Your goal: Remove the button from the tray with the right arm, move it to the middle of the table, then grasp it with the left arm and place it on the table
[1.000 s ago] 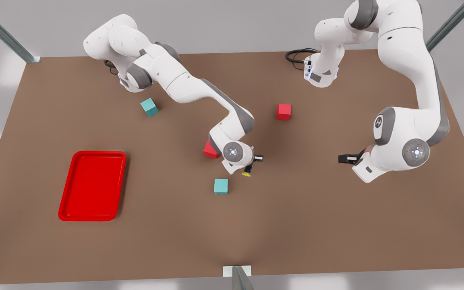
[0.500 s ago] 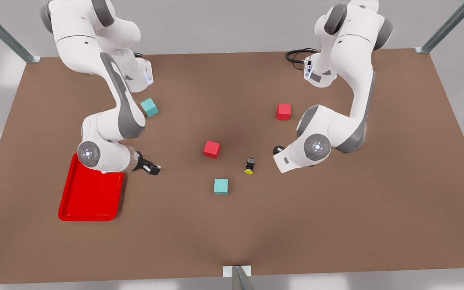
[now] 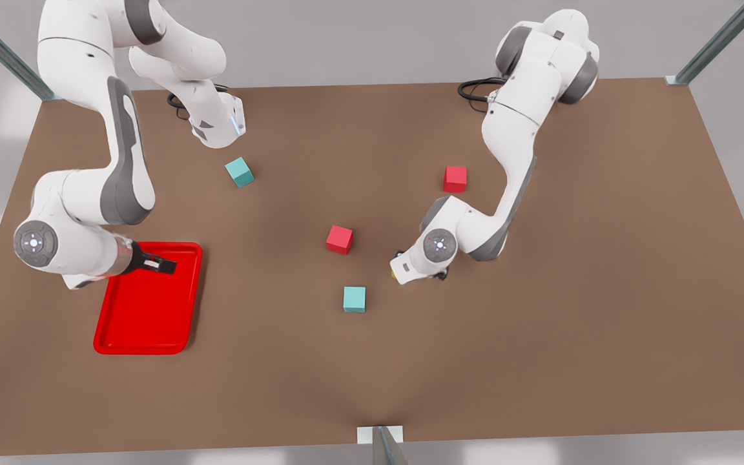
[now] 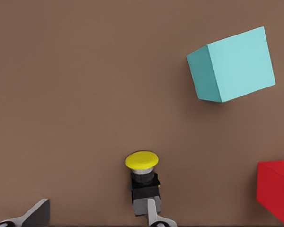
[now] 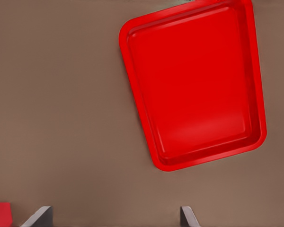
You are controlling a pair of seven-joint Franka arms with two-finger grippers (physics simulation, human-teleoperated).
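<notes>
The button [image 3: 396,276] hides under the left arm's wrist [image 3: 418,257]; red cube [image 4: 276,189] (edge-cropped).

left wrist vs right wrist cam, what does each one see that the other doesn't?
Left wrist view alone: the button lying on its side on the table, right by one finger of the open left gripper, plus a teal cube.

Right wrist view alone: the red tray, with nothing in it, beyond the open right gripper.

Both: the brown tabletop, their own gripper's fingertips, and part of a red cube at the frame edge; whether it is the same cube in both I cannot tell.
</notes>
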